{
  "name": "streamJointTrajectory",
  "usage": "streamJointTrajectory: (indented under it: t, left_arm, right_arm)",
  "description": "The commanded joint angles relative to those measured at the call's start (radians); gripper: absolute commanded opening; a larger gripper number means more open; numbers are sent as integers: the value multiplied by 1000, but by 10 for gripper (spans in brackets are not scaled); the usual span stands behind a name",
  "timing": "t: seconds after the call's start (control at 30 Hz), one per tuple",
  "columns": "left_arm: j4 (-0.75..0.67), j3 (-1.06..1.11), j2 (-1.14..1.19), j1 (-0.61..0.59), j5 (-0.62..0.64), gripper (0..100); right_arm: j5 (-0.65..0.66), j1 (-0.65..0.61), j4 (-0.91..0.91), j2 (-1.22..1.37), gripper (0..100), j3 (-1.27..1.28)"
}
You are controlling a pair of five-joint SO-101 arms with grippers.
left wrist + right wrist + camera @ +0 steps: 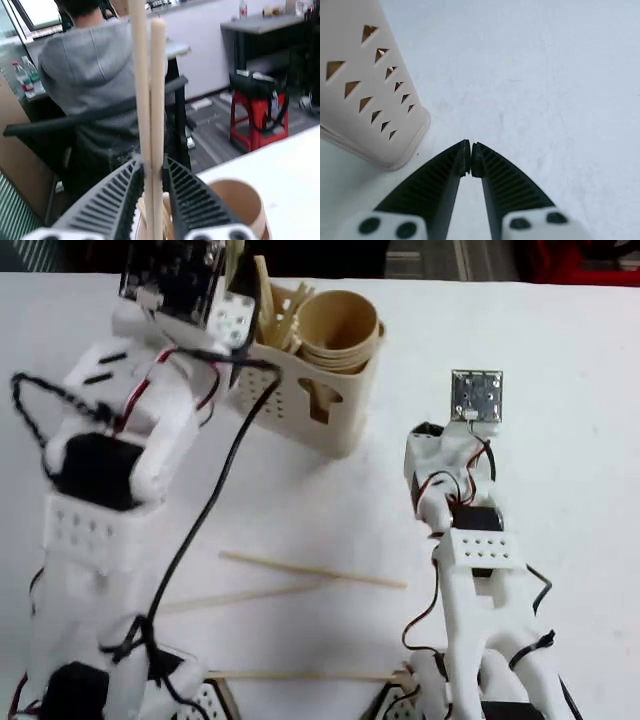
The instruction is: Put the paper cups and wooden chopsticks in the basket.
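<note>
A beige basket (300,400) stands at the back of the table with stacked paper cups (342,328) and several wooden chopsticks (278,312) inside it. My left gripper (153,172) hangs over the basket, shut on two upright chopsticks (149,85), with a cup (241,204) just below. In the high view the left gripper (243,282) is at the basket's left end. My right gripper (470,159) is shut on nothing, low over the bare table beside the basket (365,90). Three chopsticks lie loose on the table: one (312,570), another (240,597) and a third (300,676).
The right arm (470,500) stands to the right of the basket. A black cable (215,490) runs from the left arm across the table toward the loose chopsticks. White tabletop (560,390) lies open to the right.
</note>
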Motion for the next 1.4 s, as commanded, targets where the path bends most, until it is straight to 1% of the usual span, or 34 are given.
streamJointTrajectory:
  t: [0.0,0.13,0.47,0.53,0.6,0.7,0.87,1.03,1.27,1.37]
  left_arm:
    - [-150,-46,81,-35,49,23]
    - [-233,-46,180,-61,74,23]
    - [-227,-38,318,-70,74,26]
    - [-196,-46,320,-93,74,59]
    - [-173,-46,318,-105,77,123]
    - [-138,-48,318,-125,127,186]
    - [-29,-58,286,-127,101,195]
    - [94,-55,128,-127,103,192]
    - [414,-52,-111,-137,101,191]
    - [511,-52,-186,-166,101,191]
  right_arm:
    - [-3,10,-18,-27,21,-9]
    - [-3,12,-18,-27,21,-9]
    - [-3,12,-18,-27,21,-9]
    - [-3,12,-18,-27,21,-9]
    - [-3,12,-18,-27,21,-9]
    - [-3,12,-18,-27,21,-9]
    - [-3,10,-18,-27,21,-8]
    - [-3,10,-18,-25,21,-6]
    - [-3,10,-18,-25,21,0]
    - [-3,7,-18,-25,21,2]
